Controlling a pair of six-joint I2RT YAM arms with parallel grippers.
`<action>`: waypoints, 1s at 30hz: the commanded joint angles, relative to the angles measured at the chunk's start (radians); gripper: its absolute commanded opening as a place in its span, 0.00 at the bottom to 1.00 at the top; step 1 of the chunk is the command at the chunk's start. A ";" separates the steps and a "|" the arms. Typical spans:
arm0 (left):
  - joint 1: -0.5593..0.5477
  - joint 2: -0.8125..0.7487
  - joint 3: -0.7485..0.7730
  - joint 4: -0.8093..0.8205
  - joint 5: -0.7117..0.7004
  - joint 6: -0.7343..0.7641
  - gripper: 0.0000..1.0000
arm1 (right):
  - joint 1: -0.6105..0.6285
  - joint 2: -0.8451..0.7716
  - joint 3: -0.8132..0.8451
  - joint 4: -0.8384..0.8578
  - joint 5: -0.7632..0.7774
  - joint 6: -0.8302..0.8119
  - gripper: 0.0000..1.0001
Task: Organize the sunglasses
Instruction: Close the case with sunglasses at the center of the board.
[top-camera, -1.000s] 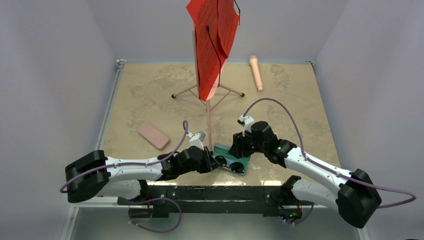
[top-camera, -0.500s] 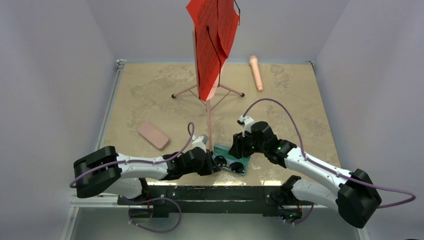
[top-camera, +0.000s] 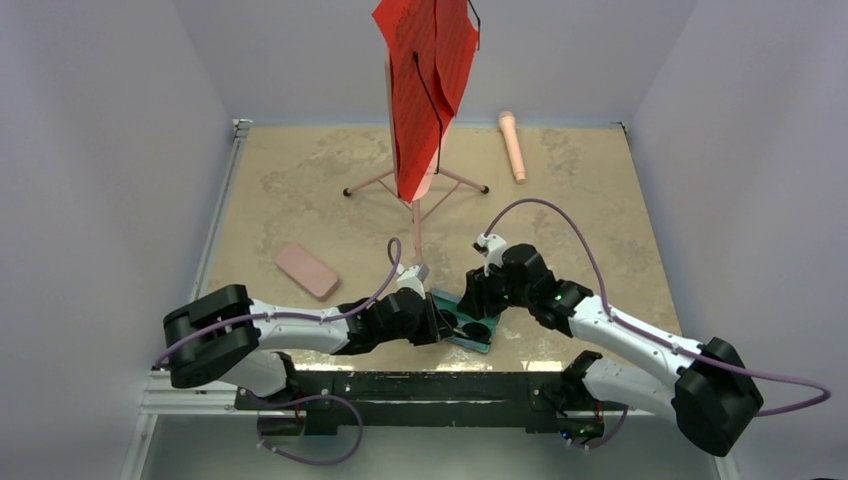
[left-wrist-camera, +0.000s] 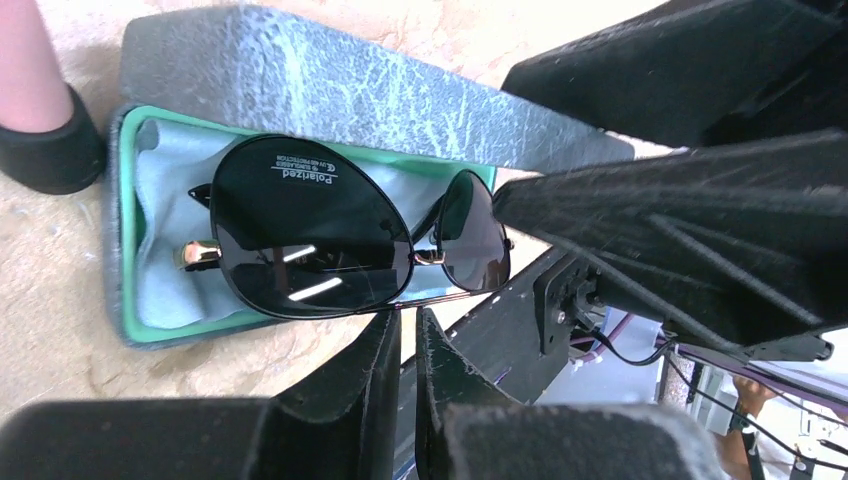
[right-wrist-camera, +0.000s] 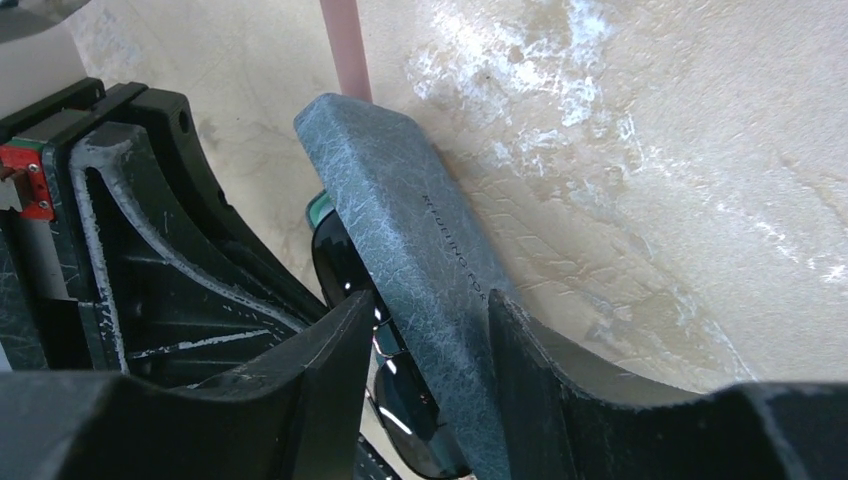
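Observation:
The black sunglasses (left-wrist-camera: 310, 235) lie lens-up in the open grey-blue case (left-wrist-camera: 125, 250), on a light-blue cloth. They also show in the top view (top-camera: 472, 326). My left gripper (left-wrist-camera: 408, 315) is nearly shut, its tips pinching the thin lower rim of the sunglasses; in the top view it (top-camera: 445, 322) sits over the case's left end. My right gripper (right-wrist-camera: 430, 330) is half open around the raised case lid (right-wrist-camera: 420, 220) and holds it up, with a dark lens (right-wrist-camera: 400, 400) beneath it. The white-framed pair is out of view.
A pink oblong case (top-camera: 307, 270) lies to the left. A pink stand with red cloth (top-camera: 425, 90) rises behind the case; its leg and black foot (left-wrist-camera: 45, 150) are just beside the case. A pink cylinder (top-camera: 513, 145) lies far back right. The table's near edge is close below.
My left arm has moved slightly right, its gripper still at the sunglasses in the open case. The right arm has held still on the lid.

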 joint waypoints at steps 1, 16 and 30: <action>0.004 0.033 0.062 -0.018 0.001 -0.023 0.14 | 0.005 0.000 -0.020 0.030 -0.081 -0.017 0.49; 0.003 0.010 0.009 0.009 0.052 -0.052 0.20 | 0.006 -0.011 -0.068 0.057 -0.130 -0.007 0.45; -0.013 -0.138 -0.068 -0.059 0.093 0.005 0.25 | 0.006 0.014 -0.034 0.045 -0.111 -0.004 0.44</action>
